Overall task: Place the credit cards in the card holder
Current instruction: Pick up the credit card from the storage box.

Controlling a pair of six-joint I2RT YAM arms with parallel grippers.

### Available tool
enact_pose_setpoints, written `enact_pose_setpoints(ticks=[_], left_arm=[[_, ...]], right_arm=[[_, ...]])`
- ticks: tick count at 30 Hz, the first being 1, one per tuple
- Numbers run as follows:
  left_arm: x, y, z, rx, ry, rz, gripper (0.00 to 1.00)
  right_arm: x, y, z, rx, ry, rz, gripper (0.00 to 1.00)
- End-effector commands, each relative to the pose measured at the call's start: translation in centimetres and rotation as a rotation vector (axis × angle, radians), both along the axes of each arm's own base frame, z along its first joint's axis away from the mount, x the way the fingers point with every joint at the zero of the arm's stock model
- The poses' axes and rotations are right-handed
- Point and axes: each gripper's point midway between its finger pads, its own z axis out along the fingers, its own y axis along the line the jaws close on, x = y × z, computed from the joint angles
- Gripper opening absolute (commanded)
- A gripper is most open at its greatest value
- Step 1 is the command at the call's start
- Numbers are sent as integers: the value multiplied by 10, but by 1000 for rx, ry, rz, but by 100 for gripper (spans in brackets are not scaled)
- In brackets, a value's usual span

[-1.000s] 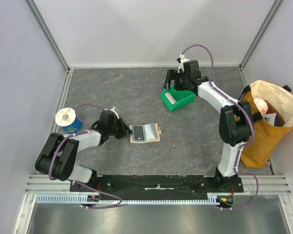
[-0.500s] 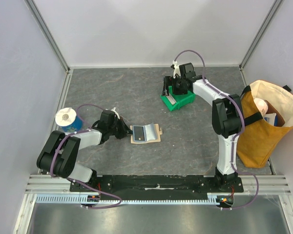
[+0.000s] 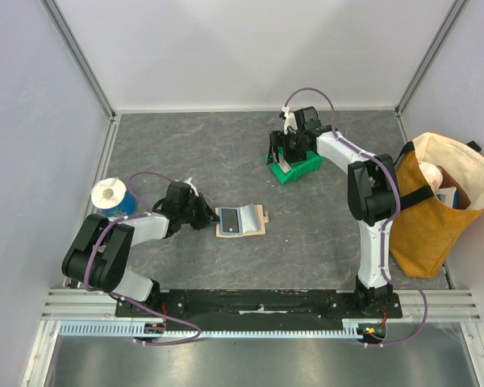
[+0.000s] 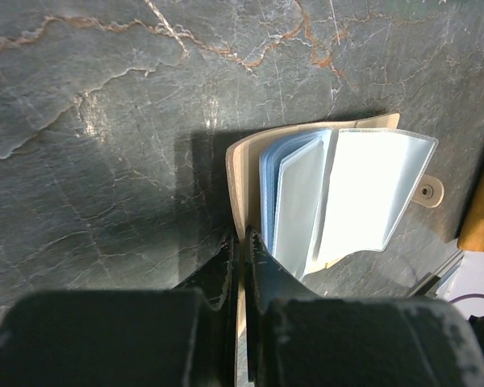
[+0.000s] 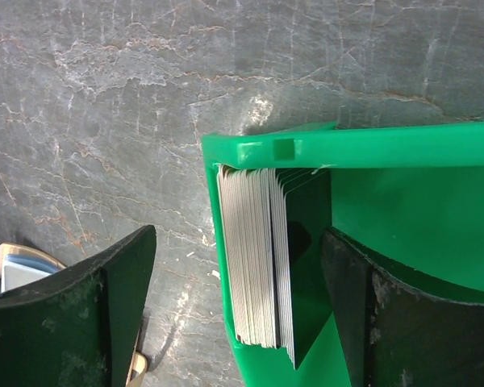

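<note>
The tan card holder (image 3: 241, 220) lies open on the table, its clear sleeves showing a dark grey card (image 4: 294, 201). My left gripper (image 3: 203, 214) is shut on the holder's left cover edge (image 4: 240, 193). A stack of credit cards (image 5: 254, 258) stands on edge against the left wall inside the green bin (image 3: 294, 165). My right gripper (image 5: 238, 270) is open above the bin, one finger outside its left wall over the table, the other inside the bin, with the stack between them; it also shows in the top view (image 3: 284, 153).
A blue roll with a white top (image 3: 110, 197) stands at the left. A yellow-brown bag (image 3: 440, 205) with items sits at the right edge. Grey walls enclose the table on three sides.
My right gripper has moved down over the bin's left end. The left gripper and the card holder have not moved.
</note>
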Motion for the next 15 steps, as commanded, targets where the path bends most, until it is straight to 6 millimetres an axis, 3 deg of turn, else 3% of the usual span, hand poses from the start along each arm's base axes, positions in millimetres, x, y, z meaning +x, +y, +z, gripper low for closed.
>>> enact_pose_setpoints(ticks=[1, 7, 15], left_arm=[[12, -6, 11, -13, -60, -41, 2], [11, -6, 11, -11, -62, -41, 2], [10, -5, 9, -9, -56, -39, 2]], right_arm=[[6, 9, 29, 54, -49, 42, 87], [4, 12, 32, 70, -43, 52, 75], [5, 11, 38, 66, -57, 46, 69]])
